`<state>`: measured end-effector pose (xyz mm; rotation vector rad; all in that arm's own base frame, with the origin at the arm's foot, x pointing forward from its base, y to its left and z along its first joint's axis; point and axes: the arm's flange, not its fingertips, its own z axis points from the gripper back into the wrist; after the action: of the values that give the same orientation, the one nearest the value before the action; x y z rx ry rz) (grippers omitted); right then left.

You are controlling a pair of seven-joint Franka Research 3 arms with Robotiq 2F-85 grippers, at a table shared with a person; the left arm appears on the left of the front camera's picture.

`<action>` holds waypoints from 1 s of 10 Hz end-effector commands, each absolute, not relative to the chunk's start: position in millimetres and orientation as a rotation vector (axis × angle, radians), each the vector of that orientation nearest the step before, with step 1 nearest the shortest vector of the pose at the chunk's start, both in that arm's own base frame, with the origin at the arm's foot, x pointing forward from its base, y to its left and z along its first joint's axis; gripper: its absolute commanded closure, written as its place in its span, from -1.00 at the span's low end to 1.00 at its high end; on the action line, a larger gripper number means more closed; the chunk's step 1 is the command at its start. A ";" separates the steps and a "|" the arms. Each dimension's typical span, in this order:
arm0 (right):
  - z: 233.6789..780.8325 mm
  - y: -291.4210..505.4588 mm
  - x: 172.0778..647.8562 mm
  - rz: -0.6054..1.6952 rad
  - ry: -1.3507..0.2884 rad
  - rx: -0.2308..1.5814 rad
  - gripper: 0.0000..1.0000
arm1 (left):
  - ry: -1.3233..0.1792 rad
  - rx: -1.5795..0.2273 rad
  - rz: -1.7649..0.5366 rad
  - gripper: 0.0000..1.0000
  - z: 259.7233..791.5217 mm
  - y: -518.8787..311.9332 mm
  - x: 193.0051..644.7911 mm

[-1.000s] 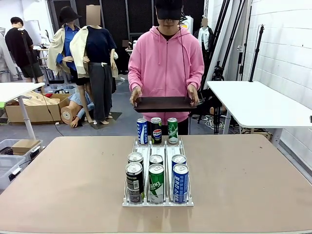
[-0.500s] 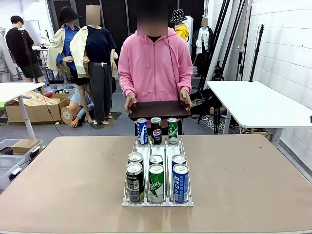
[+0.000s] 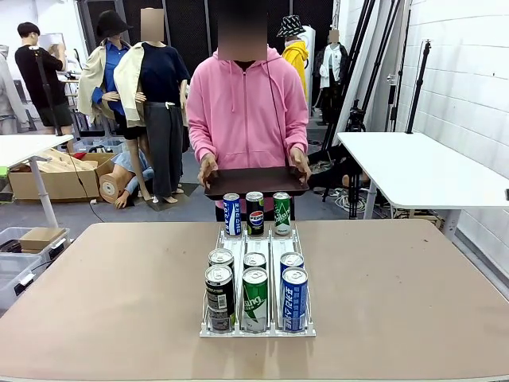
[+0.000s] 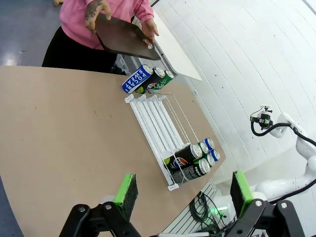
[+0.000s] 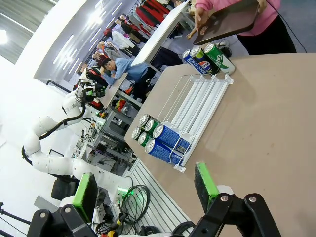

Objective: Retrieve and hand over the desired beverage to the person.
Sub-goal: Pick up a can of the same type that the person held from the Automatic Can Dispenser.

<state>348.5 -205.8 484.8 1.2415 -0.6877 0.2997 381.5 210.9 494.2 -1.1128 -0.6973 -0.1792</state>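
Person (image 3: 247, 103), pink hoodie, stands upright behind cans (image 3: 255, 298), holding dark tray (image 3: 254, 181).

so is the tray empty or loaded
Empty. The tray the person holds shows a bare dark top in the front and left wrist views, with nothing standing on it.

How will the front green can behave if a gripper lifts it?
The green can looks sealed, so probably full and fairly heavy. Its smooth round side may slip when gripped. Tall and narrow, it could tip if pushed near the top.
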 end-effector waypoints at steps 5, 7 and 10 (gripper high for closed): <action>482.9 -204.2 348.3 0.303 -0.701 1.260 -1.00 | -0.705 -1.125 -0.175 -1.00 494.9 211.1 380.5; 482.9 -204.2 348.3 0.303 -0.701 1.260 -1.00 | -0.705 -1.125 -0.175 -1.00 494.9 211.1 380.5; 482.9 -204.2 348.3 0.303 -0.701 1.260 -1.00 | -0.705 -1.125 -0.175 -1.00 494.9 211.1 380.5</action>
<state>348.6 -205.7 484.8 1.2415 -0.6875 0.2999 381.6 210.8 494.2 -1.1127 -0.6971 -0.1792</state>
